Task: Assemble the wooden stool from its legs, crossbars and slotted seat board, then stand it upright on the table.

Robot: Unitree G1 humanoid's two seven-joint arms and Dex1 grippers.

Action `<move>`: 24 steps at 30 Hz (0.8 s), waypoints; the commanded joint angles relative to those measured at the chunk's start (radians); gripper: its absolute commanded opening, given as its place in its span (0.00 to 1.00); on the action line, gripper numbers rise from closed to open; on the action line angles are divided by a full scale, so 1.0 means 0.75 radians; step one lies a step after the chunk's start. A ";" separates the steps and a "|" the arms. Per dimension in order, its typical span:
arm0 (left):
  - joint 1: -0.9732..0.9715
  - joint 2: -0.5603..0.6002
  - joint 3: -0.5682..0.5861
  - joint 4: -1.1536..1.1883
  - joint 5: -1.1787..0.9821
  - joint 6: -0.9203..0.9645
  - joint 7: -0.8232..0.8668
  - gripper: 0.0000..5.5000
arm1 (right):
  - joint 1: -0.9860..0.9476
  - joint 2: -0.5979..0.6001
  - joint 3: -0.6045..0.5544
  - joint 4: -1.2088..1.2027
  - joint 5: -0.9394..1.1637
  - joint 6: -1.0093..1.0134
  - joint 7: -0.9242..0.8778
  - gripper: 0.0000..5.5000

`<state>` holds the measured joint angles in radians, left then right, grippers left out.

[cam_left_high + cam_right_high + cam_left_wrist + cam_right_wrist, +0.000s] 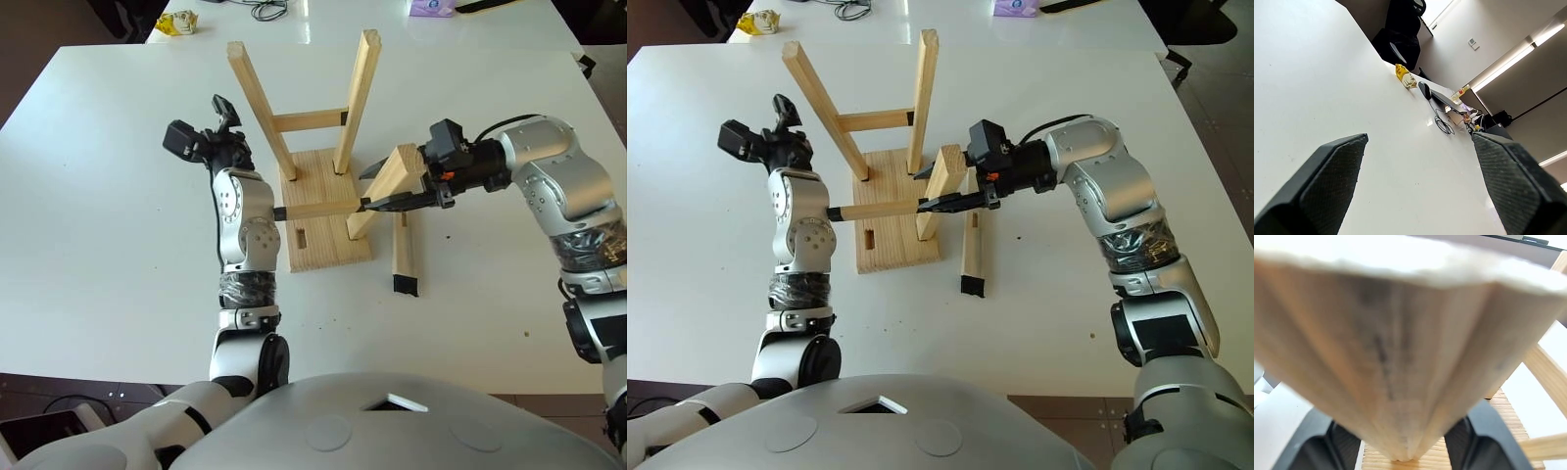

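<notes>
right gripper (377,203) is opening around a tilted leg (394,168) at the seat board's (328,250) near right corner; left gripper (204,125) hangs wide open just left of the upright legs (257,103); spare leg (403,257) lies beside the board

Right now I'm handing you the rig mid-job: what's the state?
Left gripper: jaws open, empty, over the table left of the seat board.
Right gripper: opening around the third leg, tilted at the board's near right corner, second crossbar at its side.
Done: two far legs in the board, joined by a crossbar.
Left: fit the fourth leg lying right of the board, then stand it all upright.
</notes>
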<state>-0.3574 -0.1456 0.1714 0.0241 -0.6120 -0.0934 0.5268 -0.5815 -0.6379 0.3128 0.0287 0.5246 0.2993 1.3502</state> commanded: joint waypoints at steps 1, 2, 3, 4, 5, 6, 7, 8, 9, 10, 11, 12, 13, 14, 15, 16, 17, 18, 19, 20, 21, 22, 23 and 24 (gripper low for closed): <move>0.081 -0.104 -0.007 -0.138 -0.011 0.098 0.042 0.72 | 0.067 0.061 -0.016 -0.009 -0.064 0.084 -0.143 0.49; 0.089 -0.097 -0.002 -0.164 -0.015 0.114 0.047 0.72 | 0.074 0.064 -0.031 -0.022 -0.063 0.094 -0.155 0.51; 0.098 -0.091 0.005 -0.188 -0.019 0.129 0.053 0.72 | 0.085 0.064 -0.046 -0.038 -0.063 0.105 -0.170 0.53; 0.106 -0.087 0.013 -0.206 -0.022 0.143 0.058 0.72 | 0.095 0.064 -0.060 -0.053 -0.062 0.114 -0.186 0.55; 0.116 -0.086 0.022 -0.224 -0.022 0.152 0.063 0.72 | 0.102 0.063 -0.072 -0.061 -0.061 0.121 -0.196 0.58; 0.125 -0.084 0.030 -0.237 -0.022 0.163 0.065 0.72 | 0.110 0.062 -0.084 -0.074 -0.059 0.130 -0.209 0.60; 0.133 -0.084 0.037 -0.248 -0.019 0.171 0.067 0.72 | 0.115 0.062 -0.094 -0.083 -0.059 0.137 -0.218 0.63; 0.140 -0.085 0.047 -0.254 -0.019 0.179 0.070 0.72 | 0.121 0.061 -0.107 -0.095 -0.058 0.146 -0.230 0.65; 0.145 -0.086 0.055 -0.257 -0.018 0.184 0.070 0.72 | 0.126 0.061 -0.118 -0.104 -0.055 0.155 -0.239 0.68; 0.149 -0.086 0.062 -0.261 -0.018 0.190 0.072 0.72 | 0.130 0.062 -0.130 -0.115 -0.049 0.167 -0.247 0.71; 0.155 -0.085 0.067 -0.268 -0.020 0.195 0.071 0.72 | 0.137 0.060 -0.143 -0.128 -0.041 0.181 -0.253 0.73; 0.159 -0.084 0.071 -0.275 -0.021 0.200 0.071 0.72 | 0.147 0.054 -0.157 -0.143 -0.035 0.194 -0.259 0.76; 0.162 -0.082 0.074 -0.283 -0.022 0.204 0.072 0.72 | 0.159 0.042 -0.172 -0.154 -0.030 0.209 -0.263 0.79; 0.165 -0.077 0.081 -0.293 -0.024 0.211 0.074 0.72 | 0.187 0.006 -0.203 -0.172 -0.012 0.233 -0.250 0.81; 0.168 -0.072 0.090 -0.305 -0.026 0.216 0.076 0.72 | 0.217 -0.033 -0.233 -0.186 0.004 0.252 -0.229 0.81; 0.173 -0.067 0.100 -0.318 -0.027 0.221 0.080 0.72 | 0.245 -0.071 -0.259 -0.197 0.015 0.266 -0.209 0.81; 0.180 -0.061 0.115 -0.334 -0.027 0.225 0.087 0.72 | 0.279 -0.114 -0.288 -0.205 0.022 0.277 -0.184 0.81; 0.186 -0.056 0.128 -0.348 -0.026 0.228 0.093 0.72 | 0.306 -0.148 -0.309 -0.208 0.021 0.288 -0.173 0.81; 0.190 -0.051 0.141 -0.358 -0.023 0.231 0.099 0.72 | 0.329 -0.175 -0.324 -0.208 0.015 0.294 -0.171 0.81; 0.189 -0.043 0.157 -0.363 -0.022 0.236 0.104 0.72 | 0.359 -0.203 -0.341 -0.206 0.002 0.293 -0.176 0.81; 0.190 -0.037 0.172 -0.370 -0.021 0.240 0.108 0.72 | 0.383 -0.222 -0.349 -0.204 -0.015 0.292 -0.186 0.81; 0.192 -0.033 0.186 -0.379 -0.018 0.244 0.112 0.72 | 0.404 -0.240 -0.348 -0.199 -0.044 0.301 -0.213 0.81; 0.200 -0.032 0.197 -0.392 -0.013 0.247 0.118 0.72 | 0.420 -0.247 -0.337 -0.187 -0.086 0.308 -0.258 0.81; 0.208 -0.035 0.207 -0.404 -0.010 0.249 0.123 0.72 | 0.434 -0.248 -0.325 -0.185 -0.117 0.329 -0.306 0.81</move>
<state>-0.2855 -0.1188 0.3198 -0.2528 -0.6284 0.0799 0.5970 -0.2794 -0.8071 0.0620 -0.1125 0.4956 0.5178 1.1888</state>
